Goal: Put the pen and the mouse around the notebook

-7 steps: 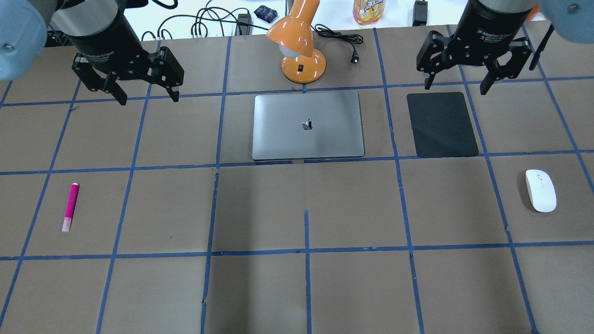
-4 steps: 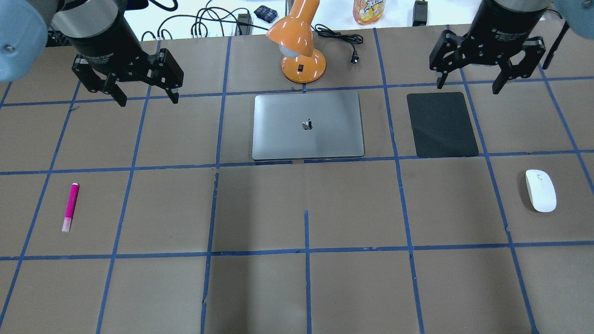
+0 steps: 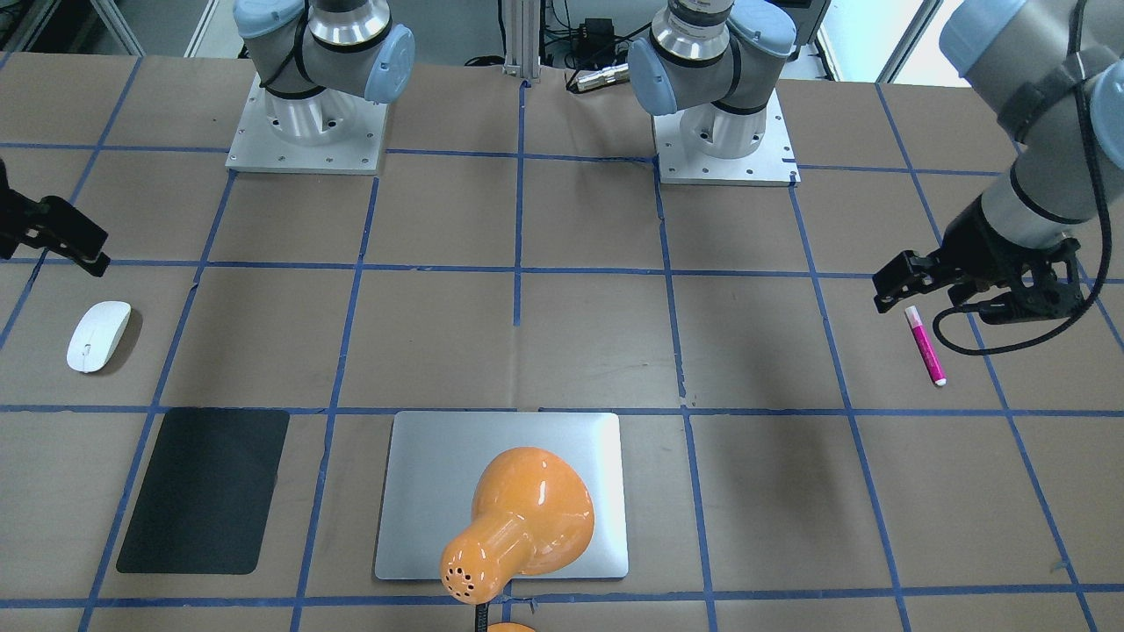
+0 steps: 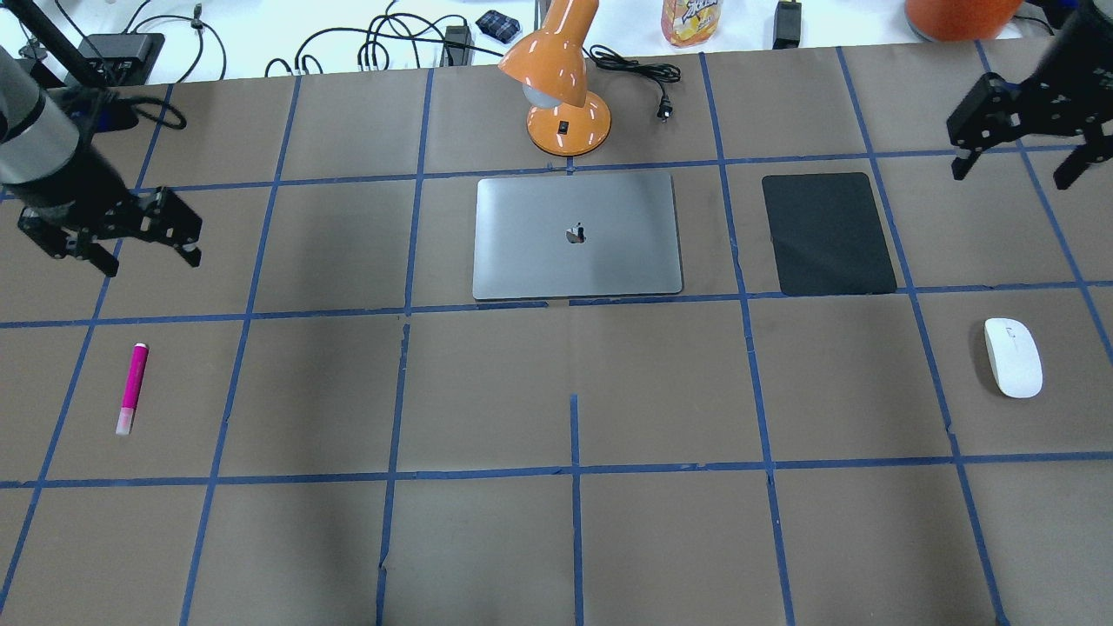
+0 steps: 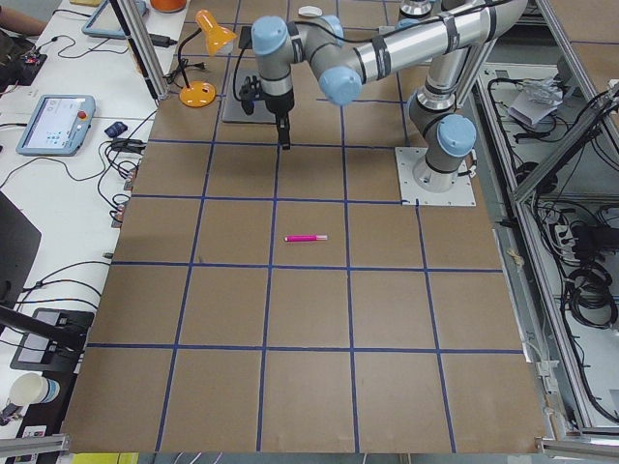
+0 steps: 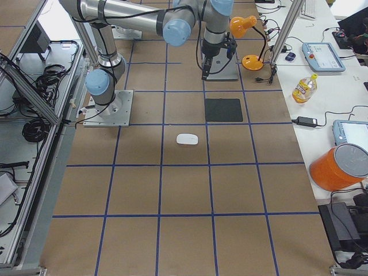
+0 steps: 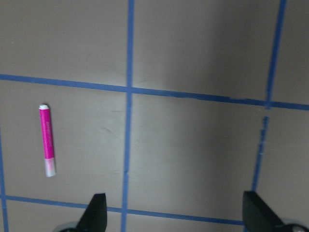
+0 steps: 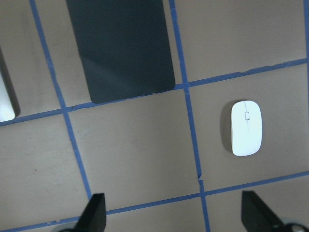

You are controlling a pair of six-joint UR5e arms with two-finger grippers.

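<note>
The left gripper point(image 4: 152, 261), at the upper left of the overhead view, has its jaws wide apart and holds nothing. The pen point(image 4: 132, 389) lies below it at the left edge. The right gripper point(image 4: 1010, 174), upper right, is also spread wide and empty. The mouse point(image 4: 1013, 357) lies mid right, below the pad point(image 4: 828, 233). The notebook point(image 4: 522, 252), top centre, bears an apple logo point(image 4: 575, 233). The bottle point(image 4: 691, 19) label is too blurred to read.
</note>
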